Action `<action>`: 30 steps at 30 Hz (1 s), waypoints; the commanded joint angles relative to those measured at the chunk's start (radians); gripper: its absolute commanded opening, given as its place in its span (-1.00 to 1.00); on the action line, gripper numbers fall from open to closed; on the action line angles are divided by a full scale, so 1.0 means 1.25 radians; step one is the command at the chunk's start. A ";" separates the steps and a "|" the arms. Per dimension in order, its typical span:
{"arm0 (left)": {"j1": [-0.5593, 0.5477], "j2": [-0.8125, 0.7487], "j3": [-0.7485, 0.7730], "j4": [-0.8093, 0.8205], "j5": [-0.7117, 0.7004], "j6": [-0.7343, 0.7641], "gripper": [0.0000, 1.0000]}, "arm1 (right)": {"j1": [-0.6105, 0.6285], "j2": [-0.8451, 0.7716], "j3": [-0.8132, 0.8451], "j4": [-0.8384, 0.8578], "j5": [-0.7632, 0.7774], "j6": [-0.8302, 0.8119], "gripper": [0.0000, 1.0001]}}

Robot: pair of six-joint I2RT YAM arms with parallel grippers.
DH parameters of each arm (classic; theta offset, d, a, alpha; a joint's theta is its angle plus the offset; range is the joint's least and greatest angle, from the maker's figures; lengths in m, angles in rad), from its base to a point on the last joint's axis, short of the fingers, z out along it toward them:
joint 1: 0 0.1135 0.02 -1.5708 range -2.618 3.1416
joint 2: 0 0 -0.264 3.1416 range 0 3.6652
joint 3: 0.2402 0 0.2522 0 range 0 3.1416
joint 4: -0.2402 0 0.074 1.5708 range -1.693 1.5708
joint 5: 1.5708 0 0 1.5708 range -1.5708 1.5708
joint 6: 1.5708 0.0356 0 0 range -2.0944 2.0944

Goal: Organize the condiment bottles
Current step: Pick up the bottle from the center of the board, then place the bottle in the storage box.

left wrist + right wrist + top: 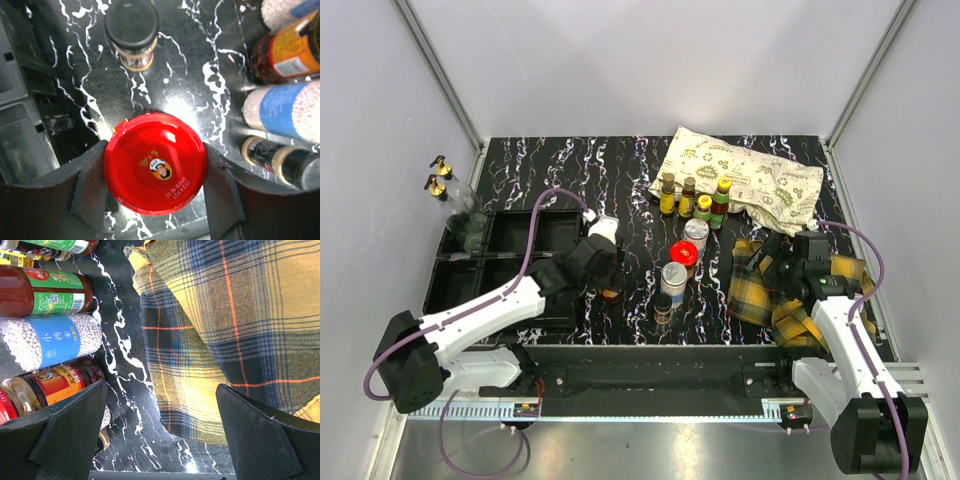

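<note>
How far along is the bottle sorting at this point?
Done: two gold-capped bottles appear to stand in the far-left compartment of the black tray. In hand: the left fingers grip a red-lidded jar beside the tray. Left: the bottles mid-table and four more by the printed bag; the right gripper is open over plaid cloth.

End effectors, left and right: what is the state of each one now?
Left end effector: closed on the jar with the round red lid.
Right end effector: open, holding nothing, over the yellow plaid cloth.
</note>
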 commanded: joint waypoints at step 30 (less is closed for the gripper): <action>0.022 -0.123 0.317 -0.336 -0.322 -0.067 -1.00 | -0.001 0.063 0.140 0.014 -0.036 -0.048 1.00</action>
